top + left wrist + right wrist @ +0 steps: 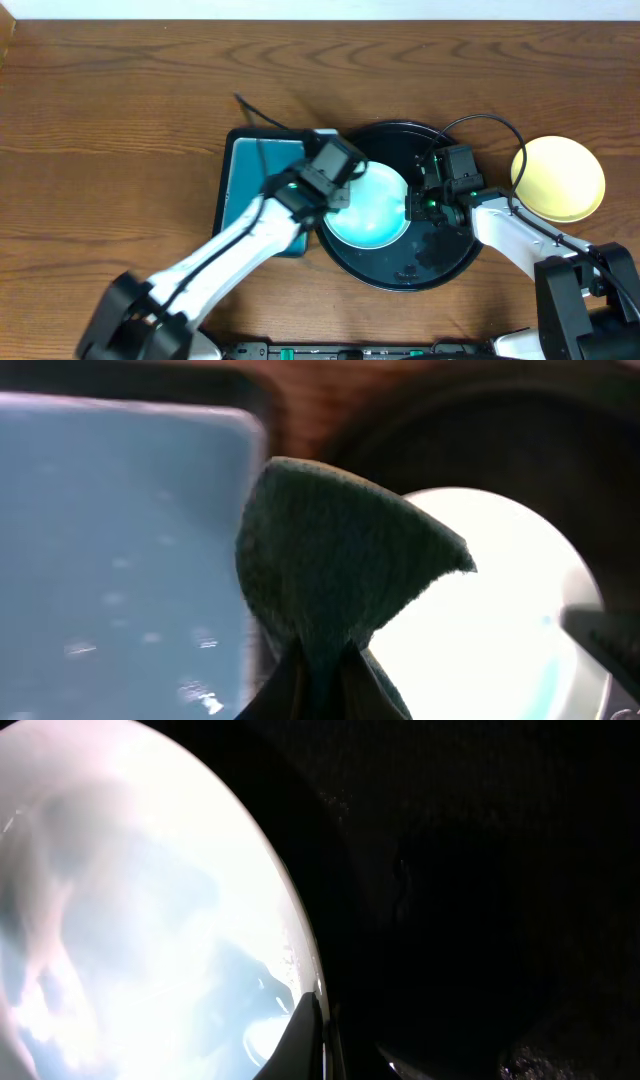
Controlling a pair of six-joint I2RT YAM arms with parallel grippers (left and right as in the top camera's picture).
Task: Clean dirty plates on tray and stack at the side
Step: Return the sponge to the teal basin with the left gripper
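The left tool (320, 678) is clamped shut on the bunched end of a dark green, fuzzy wiping pad (340, 560). The pad's soft wedge is poised over the left rim of a small round pale mint plate (372, 212); whether pad and plate touch cannot be told. The plate lies flat inside the large round glossy black tray (445, 262), left of the tray's centre. At the plate's right edge the right tool (312, 1032) is closed, its tips meeting on the thin rim — apparently a steadying pinch.

Against the black tray's left side lies a rectangular teal tray with a black rim (248, 185). To the black tray's right, apart from it, a pale yellow round plate (558, 178) rests on the brown wood-grain surface (120, 120).

The mint plate looks light, stiff and glossy, and probably slick. It is likely to skate on the shiny tray under wiping pressure, so the raised rim is the sensible place to hold it, with the hold kept firm but gentle. The pad is limp — best gripped by its gathered end.
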